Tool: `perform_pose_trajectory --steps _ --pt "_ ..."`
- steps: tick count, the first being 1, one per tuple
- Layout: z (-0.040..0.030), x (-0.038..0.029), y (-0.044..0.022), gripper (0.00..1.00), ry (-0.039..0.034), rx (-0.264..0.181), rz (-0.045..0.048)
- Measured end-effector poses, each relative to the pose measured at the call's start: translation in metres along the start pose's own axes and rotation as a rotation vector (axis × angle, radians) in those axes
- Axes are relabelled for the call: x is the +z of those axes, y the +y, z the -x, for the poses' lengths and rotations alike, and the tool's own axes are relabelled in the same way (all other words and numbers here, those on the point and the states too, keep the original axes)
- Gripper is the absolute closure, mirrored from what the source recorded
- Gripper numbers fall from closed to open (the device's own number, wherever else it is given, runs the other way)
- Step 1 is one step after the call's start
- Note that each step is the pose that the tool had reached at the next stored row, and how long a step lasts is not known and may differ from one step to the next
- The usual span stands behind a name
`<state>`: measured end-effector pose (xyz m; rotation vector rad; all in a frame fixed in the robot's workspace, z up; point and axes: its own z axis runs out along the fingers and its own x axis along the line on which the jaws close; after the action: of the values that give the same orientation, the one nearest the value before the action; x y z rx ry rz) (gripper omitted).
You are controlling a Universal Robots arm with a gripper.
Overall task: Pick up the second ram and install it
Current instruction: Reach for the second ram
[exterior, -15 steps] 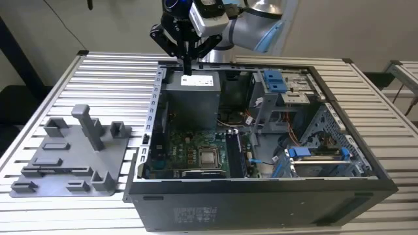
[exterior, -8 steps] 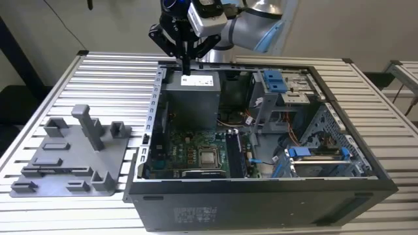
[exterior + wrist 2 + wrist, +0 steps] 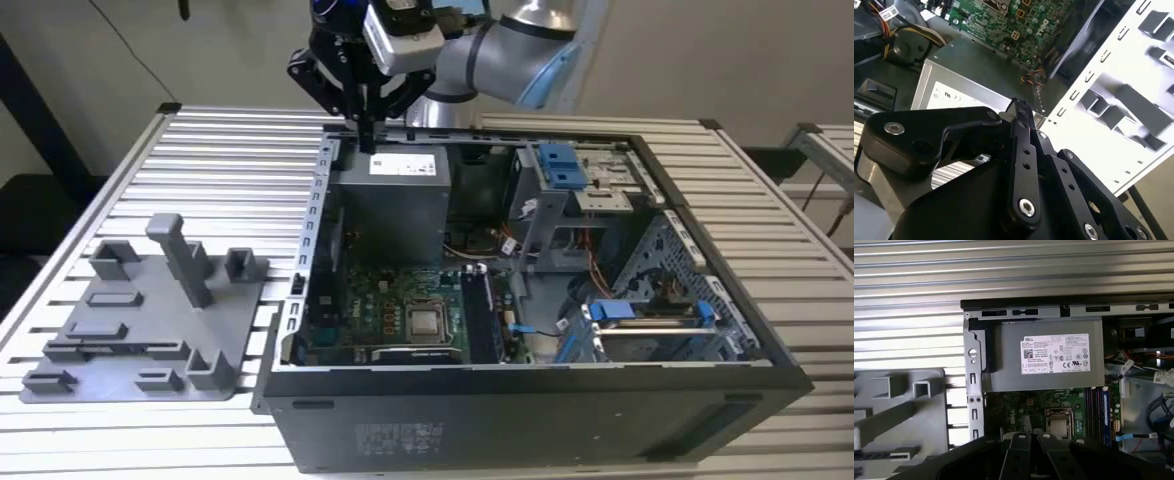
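Observation:
My gripper hangs shut above the far edge of the open computer case, over the grey power supply. In the second wrist view the black fingers meet at a point with nothing visible between them. The second ram is out of view. The green motherboard lies in the case floor, with long dark memory slots beside the processor socket; in the first wrist view these slots run beside the power supply.
A grey fixture plate with blocks and a tall post stands on the slatted table at the exterior view's left. Drive cages with blue clips and loose cables fill the case's other side. The case walls rise around the board.

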<state>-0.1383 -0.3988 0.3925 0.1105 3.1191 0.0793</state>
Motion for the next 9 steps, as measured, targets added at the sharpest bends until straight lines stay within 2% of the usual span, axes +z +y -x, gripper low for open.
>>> perform_pose_trajectory --steps 5,9 --pt "-0.0117 -0.0001 -0.0008 0.89 0.0004 0.000 -0.0001" --pt "-0.0248 0.0000 -0.0018 0.89 0.0004 0.000 -0.0001"
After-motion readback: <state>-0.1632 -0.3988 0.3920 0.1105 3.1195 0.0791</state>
